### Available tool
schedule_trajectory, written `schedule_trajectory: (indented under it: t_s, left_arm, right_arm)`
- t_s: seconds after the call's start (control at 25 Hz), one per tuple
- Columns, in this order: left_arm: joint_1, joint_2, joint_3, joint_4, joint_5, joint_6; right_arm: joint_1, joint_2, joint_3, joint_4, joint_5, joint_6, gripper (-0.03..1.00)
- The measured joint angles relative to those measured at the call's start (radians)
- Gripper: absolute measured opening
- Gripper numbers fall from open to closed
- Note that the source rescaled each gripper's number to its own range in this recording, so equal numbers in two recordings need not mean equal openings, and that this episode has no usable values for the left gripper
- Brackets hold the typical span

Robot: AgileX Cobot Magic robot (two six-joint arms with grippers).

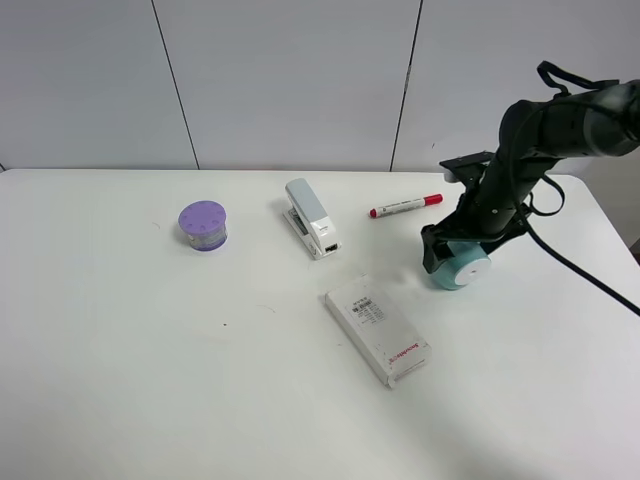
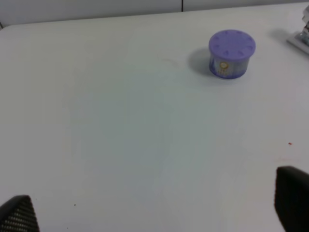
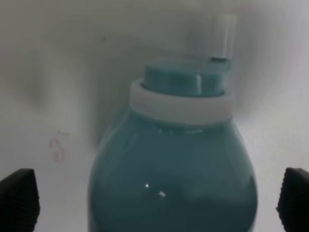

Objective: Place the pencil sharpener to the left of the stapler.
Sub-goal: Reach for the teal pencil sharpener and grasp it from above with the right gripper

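The teal pencil sharpener (image 1: pixel 461 268) lies on its side on the white table (image 1: pixel 120 350), right of centre, its white face toward the front. My right gripper (image 1: pixel 452 250) is lowered over it and open; in the right wrist view the teal body (image 3: pixel 174 169) fills the space between the two fingertips (image 3: pixel 19 198), which stand apart from its sides. The pale stapler (image 1: pixel 310 217) lies near the table's middle, left of the sharpener, and its edge (image 2: pixel 302 36) shows in the left wrist view. My left gripper (image 2: pixel 154 212) is open over bare table and does not show in the exterior view.
A purple-lidded round jar (image 1: pixel 203 225) (image 2: pixel 231 53) stands left of the stapler. A flat white box (image 1: pixel 377 330) lies in front, between stapler and sharpener. A red marker (image 1: pixel 405 206) rests behind, right of the stapler.
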Motion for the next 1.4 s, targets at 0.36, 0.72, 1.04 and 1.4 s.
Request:
schedule_trajectory:
  t_s: [0.36, 0.72, 1.04, 1.4]
  left_arm:
    - [0.000, 0.000, 0.000, 0.000, 0.000, 0.000]
    - [0.000, 0.000, 0.000, 0.000, 0.000, 0.000]
    - [0.000, 0.000, 0.000, 0.000, 0.000, 0.000]
    - [0.000, 0.000, 0.000, 0.000, 0.000, 0.000]
  right_arm:
    - [0.000, 0.001, 0.000, -0.029, -0.013, 0.002, 1.00]
    - [0.004, 0.009, 0.001, -0.040, -0.020, 0.012, 1.00]
    - [0.019, 0.026, 0.026, -0.056, -0.056, 0.018, 1.00]
    - [0.019, 0.059, 0.026, -0.063, -0.083, 0.020, 1.00]
